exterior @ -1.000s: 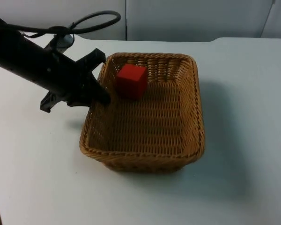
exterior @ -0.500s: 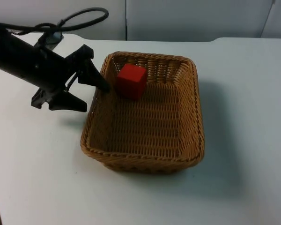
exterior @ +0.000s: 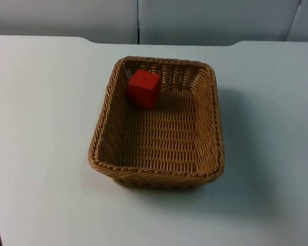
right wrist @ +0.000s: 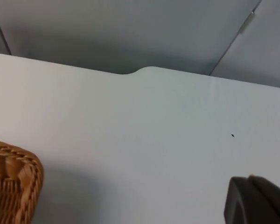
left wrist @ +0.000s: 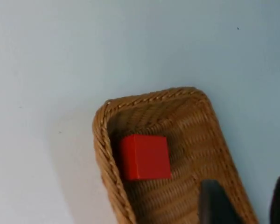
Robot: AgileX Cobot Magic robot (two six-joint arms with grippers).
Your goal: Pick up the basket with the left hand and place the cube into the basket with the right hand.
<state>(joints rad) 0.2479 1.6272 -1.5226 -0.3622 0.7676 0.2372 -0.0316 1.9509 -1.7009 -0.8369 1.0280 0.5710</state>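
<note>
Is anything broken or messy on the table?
Nothing stands out. The wicker basket sits flat on the white table, its weave whole, and the red cube rests inside, in a far corner. Nothing is spilled. The left gripper has drawn back from the basket with its fingers apart.

Top view: fixed overhead, facing the grey partition wall (exterior: pixel 92 15). Left wrist view: looks down closely on the woven wicker basket (left wrist: pixel 107 140), shared with top. Right wrist view: low, facing wall.
</note>
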